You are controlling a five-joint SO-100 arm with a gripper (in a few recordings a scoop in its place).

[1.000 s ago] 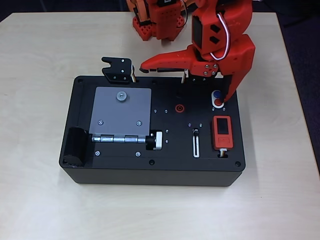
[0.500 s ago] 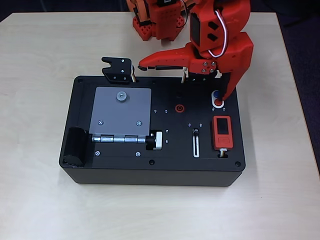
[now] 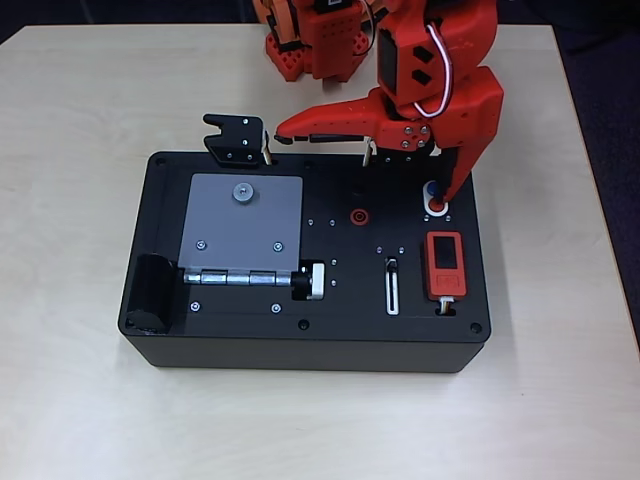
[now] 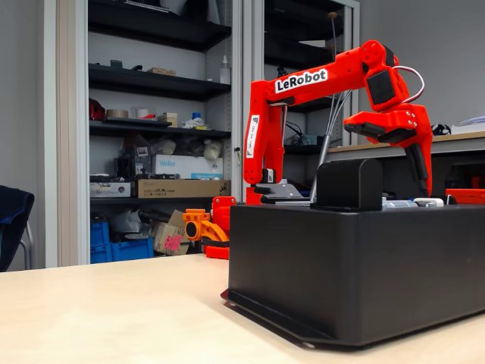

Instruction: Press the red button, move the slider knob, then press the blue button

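Observation:
In the overhead view the red button [image 3: 436, 208] and the blue button [image 3: 431, 188] share a white oval at the right rear of the black box [image 3: 250, 345]. My orange gripper [image 3: 362, 168] is open wide. One finger [image 3: 462, 165] points down, its tip at the red button's right edge and partly over the blue one; I cannot tell if it presses. The other finger [image 3: 320, 125] juts left over the box's back edge. The slider knob [image 3: 392, 264] sits at the top of its white-rimmed slot [image 3: 392, 290]. In the fixed view the gripper [image 4: 388, 158] hangs over the box top.
On the box top are a grey hinged plate [image 3: 240, 225], a silver ribbed knob [image 3: 314, 281], a red ring socket [image 3: 358, 215] and a red-orange block with a dark screen [image 3: 445, 265]. A black latch [image 3: 237, 140] sits at the back edge. The arm's base [image 3: 310, 40] stands behind.
The arm has barely moved. The downward fingertip stays at the red button's edge, and the jaws remain wide apart.

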